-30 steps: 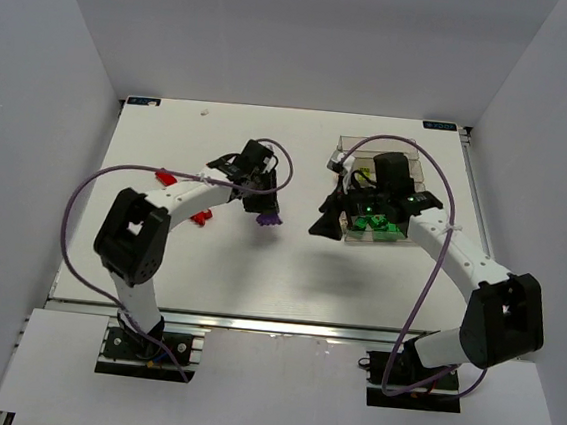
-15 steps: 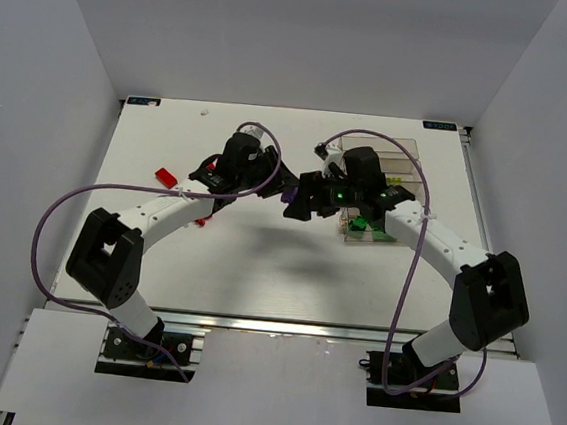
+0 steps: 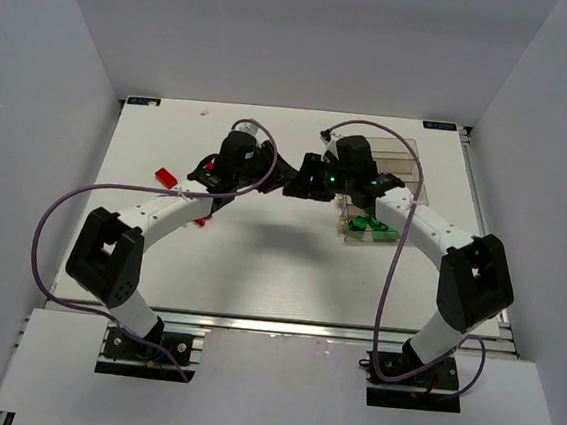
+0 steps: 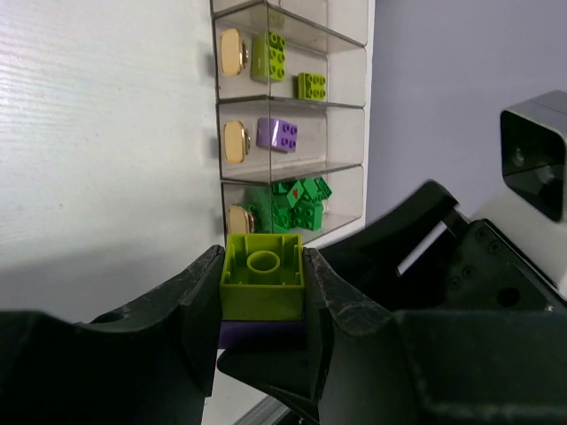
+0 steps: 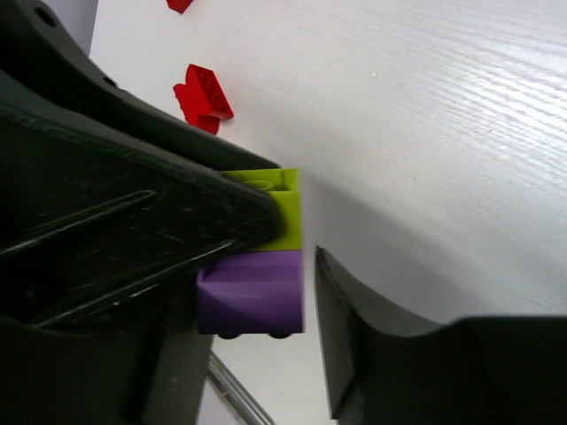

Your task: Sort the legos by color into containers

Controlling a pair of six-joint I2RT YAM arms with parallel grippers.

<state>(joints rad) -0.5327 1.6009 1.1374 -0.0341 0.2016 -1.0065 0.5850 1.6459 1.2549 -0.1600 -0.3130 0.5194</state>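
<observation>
At the left of the top view, a red brick [image 3: 166, 176] and a second red brick [image 3: 200, 221] lie loose on the table [image 3: 258, 270], well apart from the bins, so red is not yet sorted. In the middle, the left fingers [image 4: 190, 301] pinch a yellow-green brick [image 4: 262, 276] joined to a purple brick [image 5: 252, 292]. The right fingers [image 5: 354, 345] stand spread on either side of the purple one, a gap showing on one side, seemingly ready to pull the pair apart. At the right, the containers [image 4: 341, 133] hold sorted yellow-green bricks [image 4: 268, 57], a lone purple piece [image 4: 276, 135] and a heap of green bricks [image 4: 297, 205] in separate compartments. A red speck shows among the green.
</observation>
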